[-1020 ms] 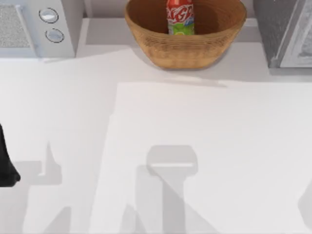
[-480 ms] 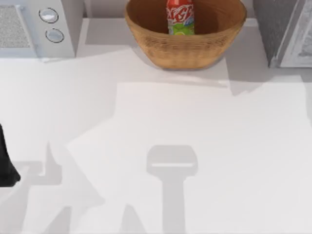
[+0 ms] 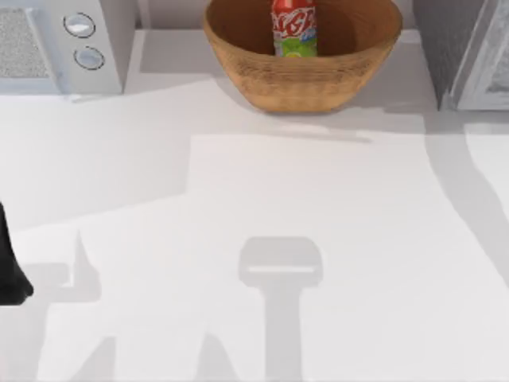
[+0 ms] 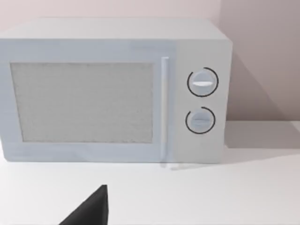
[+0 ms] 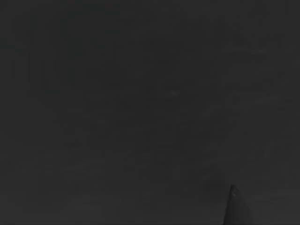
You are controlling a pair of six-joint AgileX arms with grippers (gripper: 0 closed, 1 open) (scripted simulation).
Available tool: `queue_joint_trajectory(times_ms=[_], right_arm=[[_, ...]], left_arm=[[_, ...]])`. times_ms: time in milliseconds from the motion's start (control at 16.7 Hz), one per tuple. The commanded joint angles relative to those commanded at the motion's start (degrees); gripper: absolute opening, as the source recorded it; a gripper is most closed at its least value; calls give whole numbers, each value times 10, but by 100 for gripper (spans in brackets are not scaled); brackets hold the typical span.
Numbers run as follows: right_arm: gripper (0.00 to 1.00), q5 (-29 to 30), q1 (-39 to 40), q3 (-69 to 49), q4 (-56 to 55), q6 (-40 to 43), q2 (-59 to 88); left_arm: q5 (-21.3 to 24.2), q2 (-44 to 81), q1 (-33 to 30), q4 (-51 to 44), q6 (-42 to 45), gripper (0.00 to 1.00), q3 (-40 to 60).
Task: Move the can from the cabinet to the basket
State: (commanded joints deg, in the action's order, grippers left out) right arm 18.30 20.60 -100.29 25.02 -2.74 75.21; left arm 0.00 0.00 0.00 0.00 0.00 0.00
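The can (image 3: 294, 28), red on top and green below, stands upright inside the woven tan basket (image 3: 306, 79) at the table's back middle. The dark grey speckled cabinet (image 3: 445, 48) with its paler door panel (image 3: 489, 72) sits at the back right, apart from the basket. My left arm (image 3: 9, 270) rests at the table's left edge, far from the basket; one dark fingertip (image 4: 91, 211) of its gripper shows in the left wrist view, pointing toward the microwave. The right wrist view is dark.
A light grey microwave (image 3: 56, 48) with two round knobs (image 4: 202, 82) stands at the back left. The white tabletop (image 3: 278, 207) stretches wide in front of the basket, crossed by grey shadows.
The shadows on the right half of the table have shifted toward the right edge. The can, the basket and my left arm have stayed put.
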Motion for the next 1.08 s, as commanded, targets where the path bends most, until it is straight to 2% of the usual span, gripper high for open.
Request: queue_joint_trajectory(times_ms=[180, 300, 600, 1080], right_arm=[[100, 61, 39, 13, 3, 14, -6], [100, 76, 47, 16, 1, 17, -12], [100, 80, 38, 11, 2, 20, -17], [100, 35, -9, -49, -22, 20, 67]], left_arm=[[0, 0, 0, 0, 0, 100, 0], [0, 0, 0, 0, 0, 100, 0], [0, 0, 0, 0, 0, 100, 0], [0, 0, 0, 0, 0, 100, 0]])
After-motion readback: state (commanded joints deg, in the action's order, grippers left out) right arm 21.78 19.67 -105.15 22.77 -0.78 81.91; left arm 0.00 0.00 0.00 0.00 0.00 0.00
